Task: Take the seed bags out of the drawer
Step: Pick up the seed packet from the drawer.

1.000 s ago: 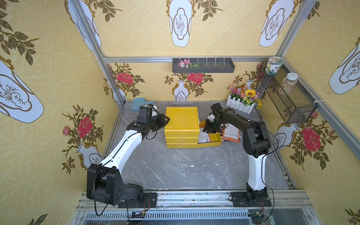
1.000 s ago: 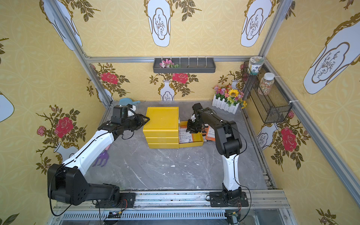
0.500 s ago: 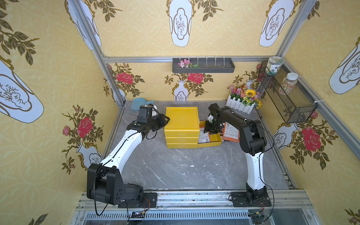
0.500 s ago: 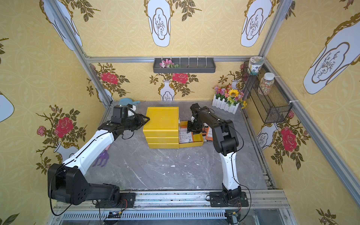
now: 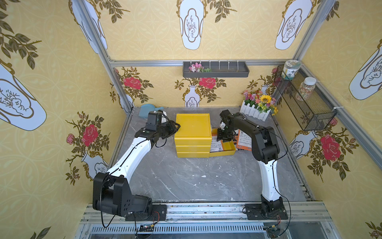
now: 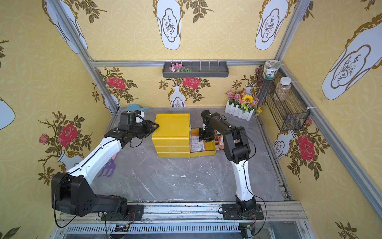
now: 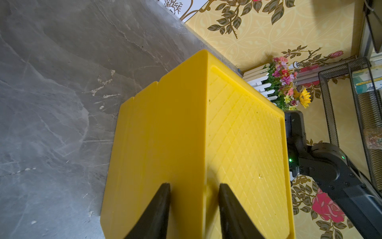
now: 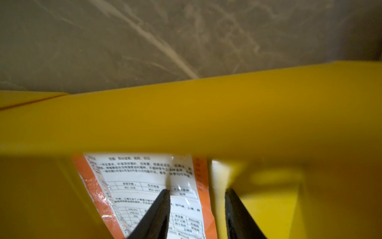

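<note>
Seed bag (image 8: 144,186): text side up, flat in the open drawer (image 8: 206,115). Right jaws apart, one finger (image 8: 159,209) on it, its orange edge between them.
Second seed bag (image 5: 244,140): on the desk (image 5: 186,180), outside the drawer wall, beside those jaws.
Left jaws: apart, straddling the top edge of the yellow cabinet (image 7: 161,134), farther off.

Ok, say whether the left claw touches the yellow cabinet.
Cannot tell: in the left wrist view the left claw straddles the yellow cabinet's top edge; contact unclear.
</note>
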You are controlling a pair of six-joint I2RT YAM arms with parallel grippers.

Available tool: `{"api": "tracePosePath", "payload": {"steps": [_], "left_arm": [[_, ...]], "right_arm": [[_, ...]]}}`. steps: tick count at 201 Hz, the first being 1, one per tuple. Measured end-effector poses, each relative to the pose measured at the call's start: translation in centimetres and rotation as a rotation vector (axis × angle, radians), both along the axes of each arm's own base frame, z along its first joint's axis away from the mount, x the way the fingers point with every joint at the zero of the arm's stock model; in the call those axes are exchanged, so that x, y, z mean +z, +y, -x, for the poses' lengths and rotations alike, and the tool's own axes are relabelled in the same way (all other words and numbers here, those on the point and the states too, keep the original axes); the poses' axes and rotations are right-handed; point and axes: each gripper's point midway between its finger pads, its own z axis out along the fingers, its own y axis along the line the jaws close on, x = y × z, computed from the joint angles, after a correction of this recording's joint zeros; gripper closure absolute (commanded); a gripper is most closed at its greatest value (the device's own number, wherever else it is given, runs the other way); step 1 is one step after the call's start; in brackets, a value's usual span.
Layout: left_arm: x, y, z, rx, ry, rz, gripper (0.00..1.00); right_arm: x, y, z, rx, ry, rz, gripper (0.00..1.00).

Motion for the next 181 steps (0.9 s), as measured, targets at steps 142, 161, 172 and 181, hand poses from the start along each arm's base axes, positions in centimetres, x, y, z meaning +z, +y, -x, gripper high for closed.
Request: {"api": "tracePosePath", "payload": {"steps": [142, 161, 172, 181], "left_arm": [[0.0, 0.0, -0.1, 0.003, -0.007, 0.0, 0.57], [0.0, 0.0, -0.1, 0.003, -0.008, 0.0, 0.57], [0.1, 0.1, -0.1, 0.003, -0.01, 0.0, 0.58], [0.0, 0.1, -0.1, 0.003, -0.011, 0.001, 0.57]], "right_arm": [[-0.2, 3.5, 0.2, -0.067, 0.035, -0.234, 0.9], [0.2, 3.4, 0.4, -0.087, 0.045, -0.253, 0.94], [0.4, 3.3, 0.5, -0.091, 0.048, -0.255, 0.96], [0.6, 3.2, 0.5, -0.095, 0.05, -0.257, 0.97]]}}
